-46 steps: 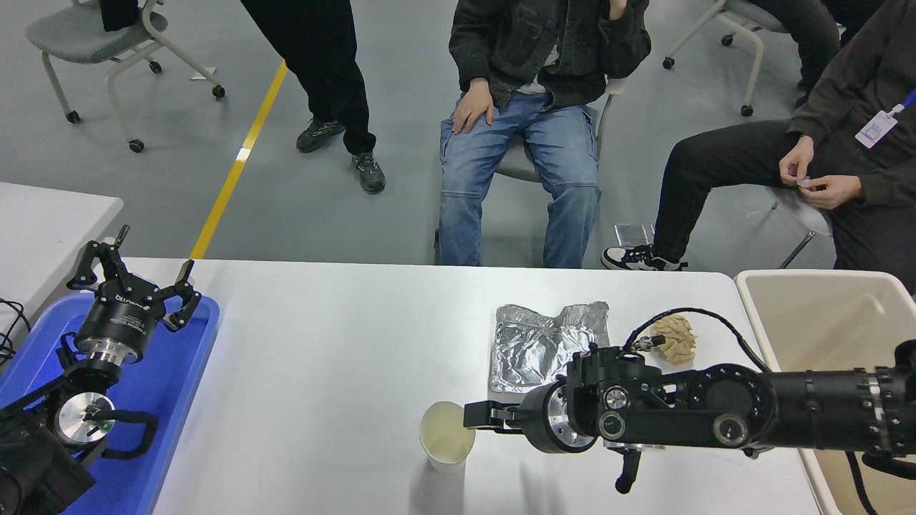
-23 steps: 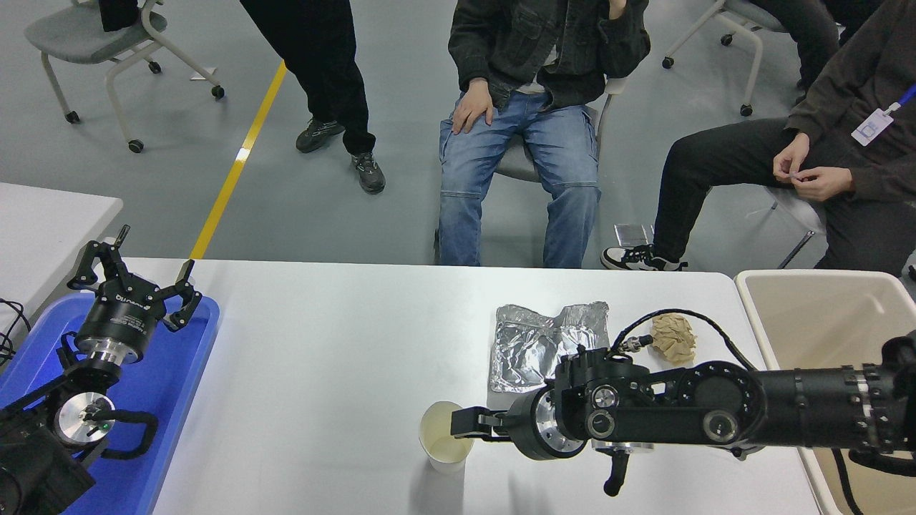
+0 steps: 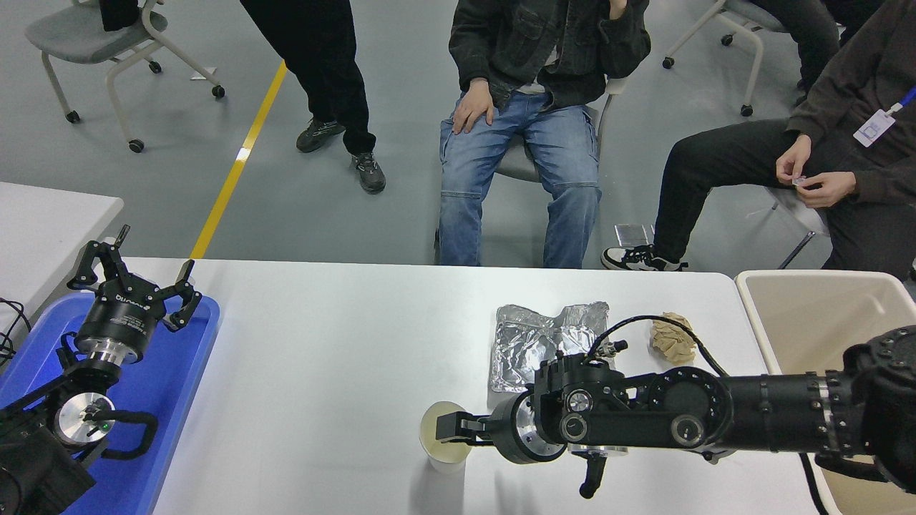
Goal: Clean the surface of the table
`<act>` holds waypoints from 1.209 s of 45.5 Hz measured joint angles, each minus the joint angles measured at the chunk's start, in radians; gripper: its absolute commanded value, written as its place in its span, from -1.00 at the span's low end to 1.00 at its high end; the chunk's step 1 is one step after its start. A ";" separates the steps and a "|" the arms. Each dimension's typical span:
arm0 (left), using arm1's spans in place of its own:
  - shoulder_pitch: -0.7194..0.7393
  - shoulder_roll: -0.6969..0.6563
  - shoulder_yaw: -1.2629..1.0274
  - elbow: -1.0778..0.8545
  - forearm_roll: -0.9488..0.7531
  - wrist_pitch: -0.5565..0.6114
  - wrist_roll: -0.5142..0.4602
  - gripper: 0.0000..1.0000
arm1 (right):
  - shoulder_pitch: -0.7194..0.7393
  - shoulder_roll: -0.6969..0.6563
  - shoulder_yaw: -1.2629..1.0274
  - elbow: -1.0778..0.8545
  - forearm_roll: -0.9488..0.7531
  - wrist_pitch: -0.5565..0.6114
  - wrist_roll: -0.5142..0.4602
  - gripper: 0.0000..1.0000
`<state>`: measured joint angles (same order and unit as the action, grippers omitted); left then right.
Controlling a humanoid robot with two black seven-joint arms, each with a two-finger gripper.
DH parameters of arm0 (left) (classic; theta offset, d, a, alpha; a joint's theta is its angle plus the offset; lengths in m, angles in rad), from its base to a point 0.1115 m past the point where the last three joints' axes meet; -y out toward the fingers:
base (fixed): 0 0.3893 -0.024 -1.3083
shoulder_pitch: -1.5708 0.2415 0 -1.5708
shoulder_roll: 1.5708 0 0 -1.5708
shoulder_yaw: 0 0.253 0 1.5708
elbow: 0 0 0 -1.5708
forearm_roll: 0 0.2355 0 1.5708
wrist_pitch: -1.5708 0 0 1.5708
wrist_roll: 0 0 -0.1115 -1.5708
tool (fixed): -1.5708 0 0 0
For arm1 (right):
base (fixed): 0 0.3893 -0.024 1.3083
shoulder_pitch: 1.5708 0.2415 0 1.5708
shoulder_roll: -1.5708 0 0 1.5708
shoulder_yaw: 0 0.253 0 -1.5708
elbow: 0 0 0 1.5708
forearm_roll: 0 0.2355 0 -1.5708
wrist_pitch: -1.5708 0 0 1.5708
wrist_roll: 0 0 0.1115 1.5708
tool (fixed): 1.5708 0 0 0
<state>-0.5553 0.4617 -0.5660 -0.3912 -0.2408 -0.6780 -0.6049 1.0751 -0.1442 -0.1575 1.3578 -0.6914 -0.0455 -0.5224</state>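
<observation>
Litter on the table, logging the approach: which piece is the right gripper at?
The paper cup; right gripper is at its rim, while foil and crumpled paper lie farther back.

We take this for a lab or test room in an office building: grey floor [image 3: 343, 222] with a yellow line [image 3: 240, 157], wheeled chairs [image 3: 107, 43], onlookers seated opposite, one wearing a badge [image 3: 874, 127], and a robot arm [image 3: 715, 422] over a white surface [image 3: 322, 343].
</observation>
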 measured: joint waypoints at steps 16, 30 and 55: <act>0.000 0.000 0.000 0.000 0.000 0.000 0.000 1.00 | 0.011 0.007 0.001 0.000 0.000 0.001 0.003 0.24; 0.000 0.000 0.000 0.000 0.000 0.000 0.000 1.00 | 0.022 0.005 -0.007 0.007 0.002 0.038 0.007 -1.00; 0.000 0.000 0.000 0.000 0.000 0.000 0.000 1.00 | 0.072 -0.021 -0.004 0.027 0.011 0.111 0.034 -1.00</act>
<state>-0.5553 0.4617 -0.5660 -0.3909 -0.2408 -0.6780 -0.6051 1.1469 -0.1654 -0.1615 1.3849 -0.6805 0.0657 -0.4888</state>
